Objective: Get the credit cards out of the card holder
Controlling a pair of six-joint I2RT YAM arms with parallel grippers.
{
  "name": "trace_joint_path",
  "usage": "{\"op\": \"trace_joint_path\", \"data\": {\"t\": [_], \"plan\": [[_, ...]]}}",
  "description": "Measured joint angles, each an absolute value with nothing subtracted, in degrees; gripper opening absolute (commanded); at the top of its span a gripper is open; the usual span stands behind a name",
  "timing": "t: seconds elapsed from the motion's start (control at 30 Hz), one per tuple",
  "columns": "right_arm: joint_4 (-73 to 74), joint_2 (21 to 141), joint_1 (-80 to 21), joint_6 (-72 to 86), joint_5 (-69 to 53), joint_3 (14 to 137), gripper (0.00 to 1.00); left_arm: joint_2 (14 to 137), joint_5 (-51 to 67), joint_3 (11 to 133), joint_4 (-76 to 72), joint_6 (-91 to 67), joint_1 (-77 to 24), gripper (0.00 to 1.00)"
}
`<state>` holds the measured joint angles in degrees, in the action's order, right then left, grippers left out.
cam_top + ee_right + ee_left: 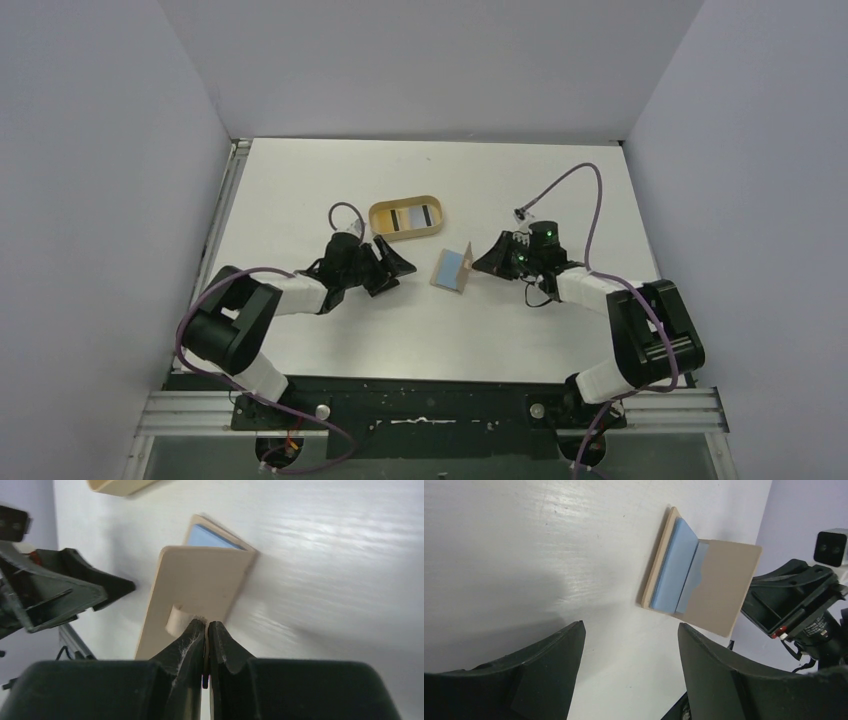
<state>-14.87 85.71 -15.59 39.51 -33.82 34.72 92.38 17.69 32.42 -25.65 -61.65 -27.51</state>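
Pinching the top flap of the holder (452, 270) in my right gripper (206, 626), I hold it open like a little book. Those jaws are shut tight on the round tab that sticks out from the flap's outer face. The holder sits in the middle of the table (560, 190), its bottom half flat and its blue inside showing. I see no card sticking out of the blue pockets, but I cannot tell for sure that they are bare. Two cards (400, 218), one pale and one grey, seem to lie in the tray (377, 212) near the holder. So I think the job is nearly done. My left gripper (631, 625) hangs near the holder's other side, jaws wide, holding nothing. Nothing stands between it and the holder. What may be left is a look in the pockets.
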Motion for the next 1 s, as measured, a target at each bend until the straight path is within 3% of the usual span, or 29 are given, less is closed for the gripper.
{"op": "trace_joint_path", "data": {"t": [0.3,0.33,0.47,0.53,0.7,1.0], "plan": [[0.21,82.0,-8.36,35.27,-25.5,31.16,0.0,92.53,15.99,33.08,-24.36,-61.12,-29.17,0.65],[1.89,80.99,-8.08,34.79,-24.64,31.16,0.1,92.53,15.81,33.3,-24.03,-60.97,-29.21,0.65],[7.27,79.57,-7.73,33.17,-22.22,31.51,0.72,92.53,15.31,34.15,-23.24,-60.6,-29.28,0.64],[7.49,79.13,-7.46,33.58,-22.92,32.29,0.91,92.55,15.18,34.46,-23.07,-60.51,-29.39,0.64],[4.97,78.59,-7.42,33.87,-25.08,32.34,0.99,92.6,14.9,34.57,-22.79,-60.27,-29.69,0.63],[-9.5,76.82,-7.11,40.86,-29.36,25.04,1.0,92.6,14.74,34.57,-22.41,-59.94,-29.71,0.63]]}}
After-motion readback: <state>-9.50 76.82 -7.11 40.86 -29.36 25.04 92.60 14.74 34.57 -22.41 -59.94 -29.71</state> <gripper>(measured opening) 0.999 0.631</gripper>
